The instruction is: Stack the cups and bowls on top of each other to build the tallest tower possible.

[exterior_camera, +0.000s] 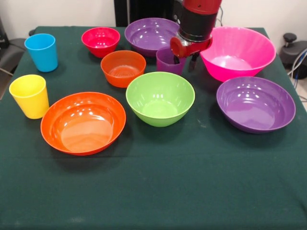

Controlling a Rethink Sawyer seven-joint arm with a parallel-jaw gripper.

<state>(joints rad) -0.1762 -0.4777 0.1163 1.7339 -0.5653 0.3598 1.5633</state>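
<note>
**A:** Where is the arm?

**B:** It comes down from the top edge, right of centre, a red and black column ending in a red collar. The gripper [184, 60] hangs at the far middle of the green table [158, 191], in the gap between the purple cup [168, 60] and the large pink bowl [238, 51]. The wrist looks roughly vertical, pointing down.

**A:** Are the fingers spread or closed?

**B:** I cannot tell. The dark tips sit right at the purple cup's right rim, and one may be inside it or just beside it. Whether anything is gripped does not show.

**A:** And the other pieces?

**B:** All stand apart and upright on the cloth; nothing is stacked. At the far side, a small red bowl [100, 40] and one purple bowl [151, 34] sit to the left of the arm's collar. The small orange bowl [123, 68] is near the purple cup's left. The green bowl [160, 98] sits in the centre, the wide orange bowl [83, 122] to its left and nearer the camera. The second purple bowl [255, 104] lies at the right, below the pink one.

**A:** The other cups?

**B:** At the picture's left edge: the blue cup [41, 51] farther back, the yellow cup [29, 96] nearer, both open end up.
</note>
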